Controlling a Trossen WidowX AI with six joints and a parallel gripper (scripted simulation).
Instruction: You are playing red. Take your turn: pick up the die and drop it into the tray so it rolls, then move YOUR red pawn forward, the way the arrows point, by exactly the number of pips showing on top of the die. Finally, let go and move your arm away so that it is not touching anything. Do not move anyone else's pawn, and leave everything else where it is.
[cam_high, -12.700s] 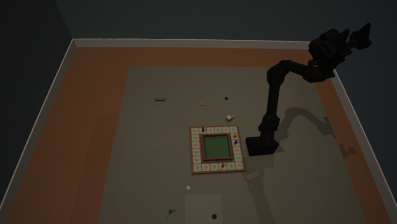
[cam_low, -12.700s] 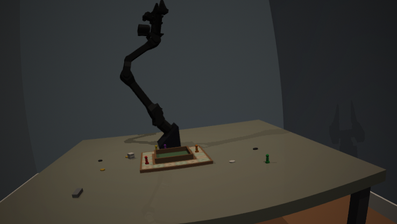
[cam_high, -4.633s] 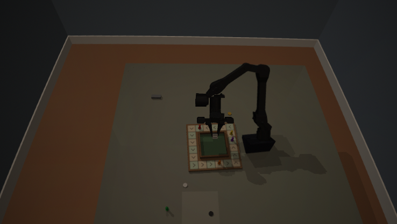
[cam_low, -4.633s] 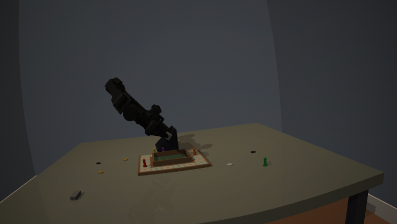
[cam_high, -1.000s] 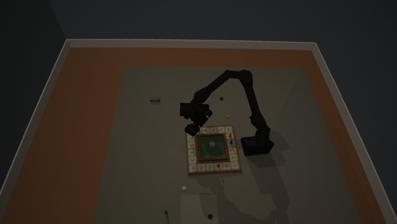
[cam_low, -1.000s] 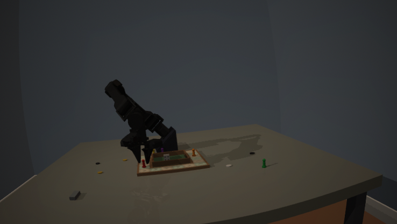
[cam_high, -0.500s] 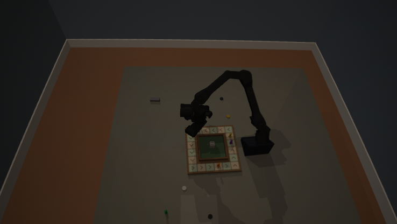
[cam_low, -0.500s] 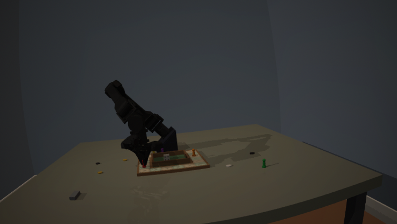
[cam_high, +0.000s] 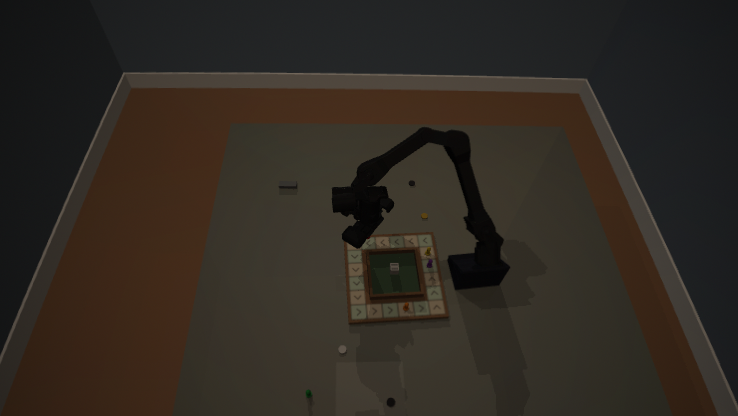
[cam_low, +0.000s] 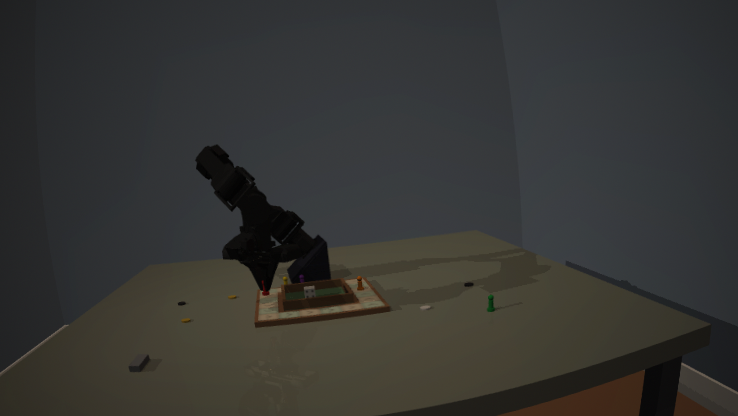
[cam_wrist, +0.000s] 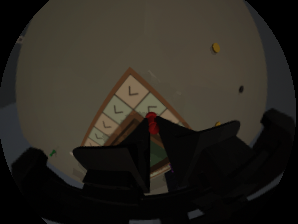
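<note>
My gripper (cam_low: 265, 287) (cam_wrist: 152, 120) is shut on the red pawn (cam_low: 265, 293) (cam_wrist: 152, 125), which stands upright at the board (cam_high: 397, 319) (cam_low: 323, 319) (cam_wrist: 131, 84). In the top view the arm hides the pawn, near the back left corner of the board. Whether its base touches the square is hard to tell. The white die (cam_high: 394, 266) (cam_low: 309, 291) rests in the tray (cam_high: 395, 296) (cam_low: 317, 301) in the board's middle. The pips on its top are too small to read, and the fingers hide it in the wrist view.
A yellow pawn (cam_high: 427, 251) (cam_low: 284, 280) and a purple pawn (cam_high: 429, 263) (cam_low: 301, 278) stand on the side near the arm's base. An orange pawn (cam_high: 406, 306) (cam_low: 359, 283) stands on the front row. A green pawn (cam_high: 308, 393) (cam_low: 490, 303), a grey block (cam_high: 287, 185) (cam_low: 139, 362) and several discs lie off the board.
</note>
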